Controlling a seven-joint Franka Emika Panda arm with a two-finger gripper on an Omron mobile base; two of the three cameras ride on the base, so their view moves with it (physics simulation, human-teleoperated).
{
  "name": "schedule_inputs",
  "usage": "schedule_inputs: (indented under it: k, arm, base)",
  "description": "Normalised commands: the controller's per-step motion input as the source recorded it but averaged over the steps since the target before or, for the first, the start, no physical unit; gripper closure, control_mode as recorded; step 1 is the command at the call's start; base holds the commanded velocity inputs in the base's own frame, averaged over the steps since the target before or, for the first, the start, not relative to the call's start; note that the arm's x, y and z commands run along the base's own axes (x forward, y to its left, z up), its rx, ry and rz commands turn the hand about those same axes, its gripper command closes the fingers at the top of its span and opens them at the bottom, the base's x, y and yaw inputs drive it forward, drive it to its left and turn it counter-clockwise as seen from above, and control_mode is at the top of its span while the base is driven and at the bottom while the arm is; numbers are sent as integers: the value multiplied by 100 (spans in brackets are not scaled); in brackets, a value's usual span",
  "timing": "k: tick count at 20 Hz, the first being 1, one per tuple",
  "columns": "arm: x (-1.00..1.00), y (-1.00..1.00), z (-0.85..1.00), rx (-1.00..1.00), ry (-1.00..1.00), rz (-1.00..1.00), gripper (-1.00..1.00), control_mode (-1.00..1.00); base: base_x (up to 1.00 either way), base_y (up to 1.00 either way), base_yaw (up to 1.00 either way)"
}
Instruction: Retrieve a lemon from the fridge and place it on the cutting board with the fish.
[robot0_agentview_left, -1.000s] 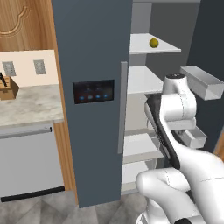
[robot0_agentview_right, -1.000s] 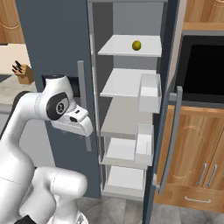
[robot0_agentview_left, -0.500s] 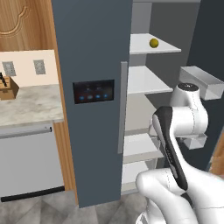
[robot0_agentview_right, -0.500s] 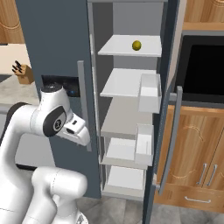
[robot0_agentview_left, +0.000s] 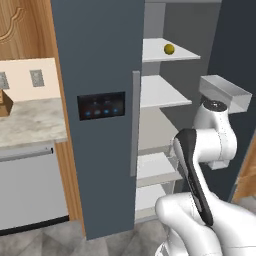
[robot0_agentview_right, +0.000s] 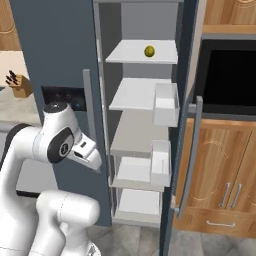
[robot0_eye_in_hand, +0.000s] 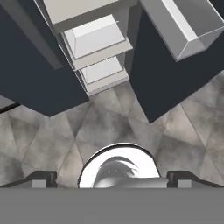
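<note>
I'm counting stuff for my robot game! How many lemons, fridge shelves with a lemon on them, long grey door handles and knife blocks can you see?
Lemon: 1
Shelf holding the lemon: 1
Long grey door handles: 2
Knife block: 1
Total: 5

Two base views flanking the arm, both facing the open fridge (robot0_agentview_left: 100, 60), hand view looking floorward.

Kitchen: fridge (robot0_agentview_left: 100, 60), countertop (robot0_agentview_left: 30, 122), wooden cabinets (robot0_agentview_right: 220, 170).
</note>
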Motion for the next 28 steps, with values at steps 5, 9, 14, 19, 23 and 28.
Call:
schedule_inputs:
  k: [5,9,14,19,23,28]
  arm:
    - [0,0,0,0,0,0,-100,100]
    - [0,0,0,0,0,0,-100,100]
    - [0,0,0,0,0,0,-100,100]
    - [0,0,0,0,0,0,-100,100]
    - [0,0,0,0,0,0,-100,100]
    - [0,0,0,0,0,0,-100,100]
  base:
    - [17,14,-29]
    - [39,34,-20]
    - [54,26,-16]
    - [50,18,-16]
    - [49,16,-17]
    - [50,10,-16]
